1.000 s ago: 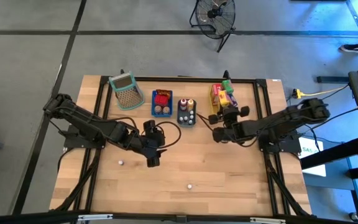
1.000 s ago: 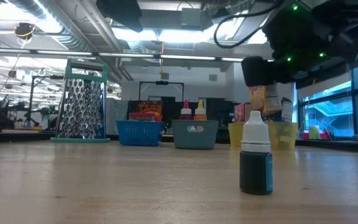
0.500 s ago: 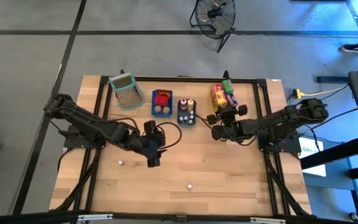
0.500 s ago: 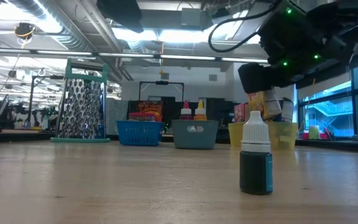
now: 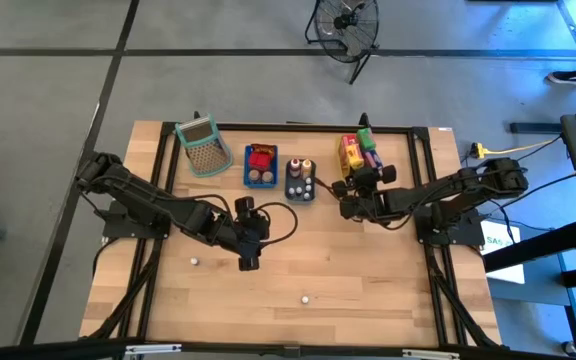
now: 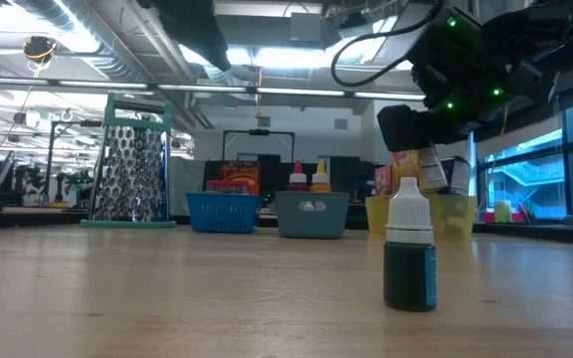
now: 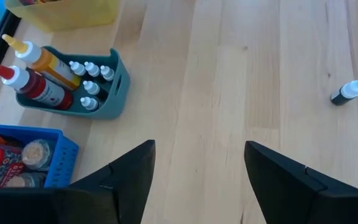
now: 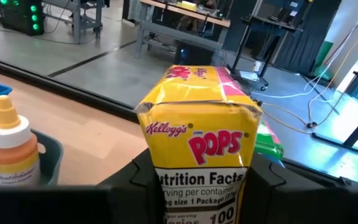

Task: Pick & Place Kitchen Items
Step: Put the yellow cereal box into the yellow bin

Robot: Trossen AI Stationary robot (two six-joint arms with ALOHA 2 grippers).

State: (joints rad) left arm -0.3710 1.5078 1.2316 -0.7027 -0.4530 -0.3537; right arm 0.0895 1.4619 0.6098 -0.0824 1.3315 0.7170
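Observation:
My right gripper (image 5: 351, 200) is shut on a yellow Pops carton (image 8: 197, 146), close by the near end of the yellow tray (image 5: 348, 165). That tray holds more cartons, pink and green (image 8: 263, 134). In the low view the carton (image 6: 413, 167) hangs under the gripper above tray height. My left gripper (image 5: 248, 258) hovers open over bare wood at mid table, nothing between its fingers (image 7: 132, 177). One small white-capped bottle (image 5: 306, 298) stands upright on its base near the front edge, and another (image 5: 196, 261) sits left of my left gripper. My right gripper pinches the carton's lower part (image 8: 166, 186) between its two fingers, one on each narrow side. The fingers come roughly level from the table's right. The carton stands upright in the hold, its printed face toward the wrist camera, lifted clear of the table.
Along the far edge stand a metal grater (image 5: 200, 147), a blue tray (image 5: 260, 166) with jars and a red pack, and a grey tray (image 5: 301, 180) with sauce bottles and tiny white-capped bottles. The wood between the arms and toward the near edge is bare apart from the two bottles.
My right gripper has swung a little toward the far edge and the table's left with the carton, turning slightly; the carton stays upright and held.

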